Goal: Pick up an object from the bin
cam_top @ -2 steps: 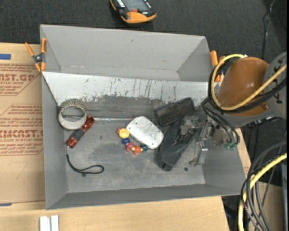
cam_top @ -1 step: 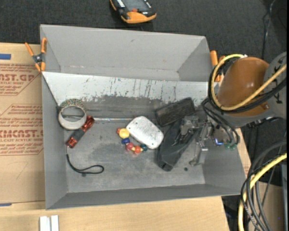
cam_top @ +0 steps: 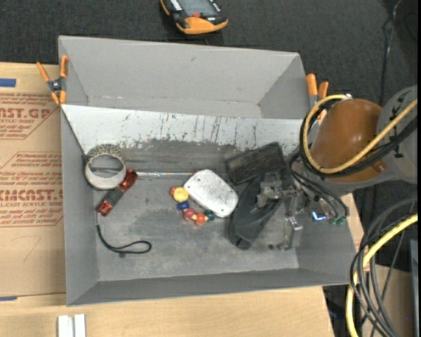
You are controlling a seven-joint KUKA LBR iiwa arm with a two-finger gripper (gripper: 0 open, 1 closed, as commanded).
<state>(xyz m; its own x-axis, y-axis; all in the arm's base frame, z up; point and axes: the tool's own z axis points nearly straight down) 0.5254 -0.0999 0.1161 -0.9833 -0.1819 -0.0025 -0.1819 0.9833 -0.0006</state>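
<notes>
1. Camera view, layout: the arm [cam_top: 344, 142], under its orange cover, comes in over the right wall of the bin [cam_top: 182, 83]. The fingers [cam_top: 292, 223] are low over the right end of the floor. I cannot tell whether they are spread or closed, nor make out anything between them.
2. Camera view, nearest things: a black limp object [cam_top: 249, 220] lies just left of the fingers, and I cannot tell whether they touch. A dark flat rectangular piece [cam_top: 256, 161] lies just behind it, toward the back wall.
3. Camera view, the rest: a white oval object [cam_top: 210, 193] sits mid-floor with small coloured beads [cam_top: 189, 208] beside it. A tape roll [cam_top: 105, 168], a red clip [cam_top: 116, 195] and a black cord [cam_top: 126, 246] lie close together at the left.
4. Judgement: the black limp object looks the likeliest pick, being closest. To do it well, set 1 finger on each side of its narrow lower end. Keep clear of the right wall and the rectangular piece, and close only once the object sits squarely between the 2.
</notes>
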